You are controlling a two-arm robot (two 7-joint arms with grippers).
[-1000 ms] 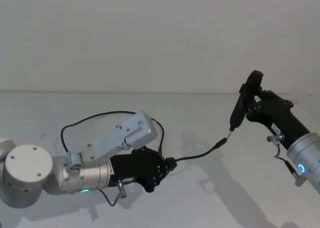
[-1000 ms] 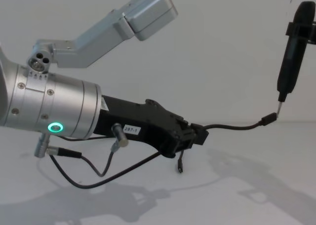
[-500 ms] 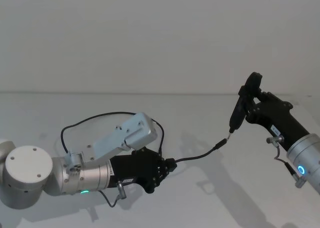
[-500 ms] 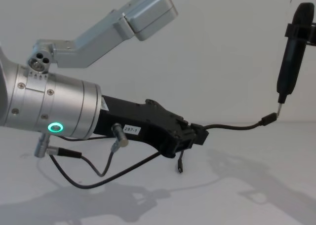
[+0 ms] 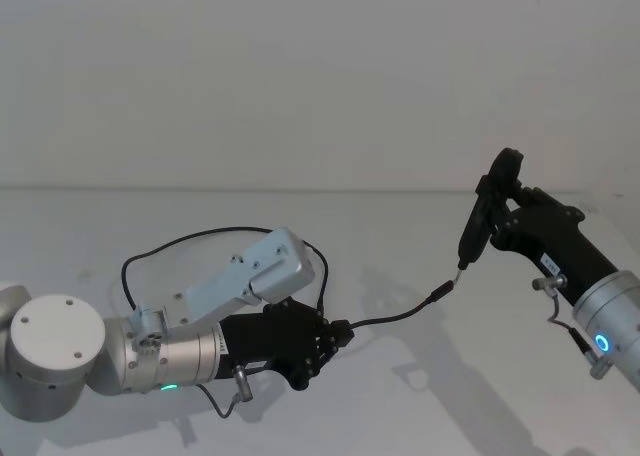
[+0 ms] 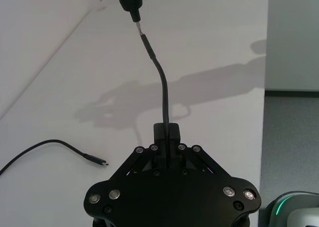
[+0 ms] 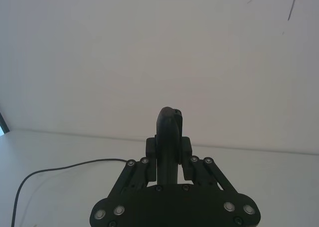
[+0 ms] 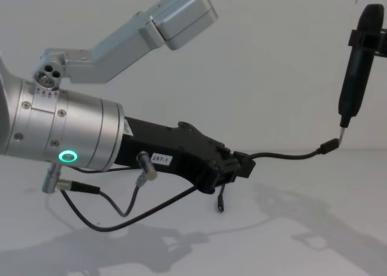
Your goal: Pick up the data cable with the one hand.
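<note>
Mid-table: 1 cable [image 5: 400, 309], L claw [image 5: 325, 344]

Cable strung between two grippers above the table.

The left gripper [image 5: 335, 336] sits at 7 o'clock, closed on the data cable [image 5: 395, 312], which runs toward 3 o'clock to the upright tool [image 5: 484, 221] held by the right gripper [image 5: 497, 219]; its loose end hangs over the table [image 5: 400, 406].

A plain white wall [image 5: 300, 76] rises behind a white table [image 5: 420, 396], with grey floor [image 6: 291, 137] beside it.
</note>
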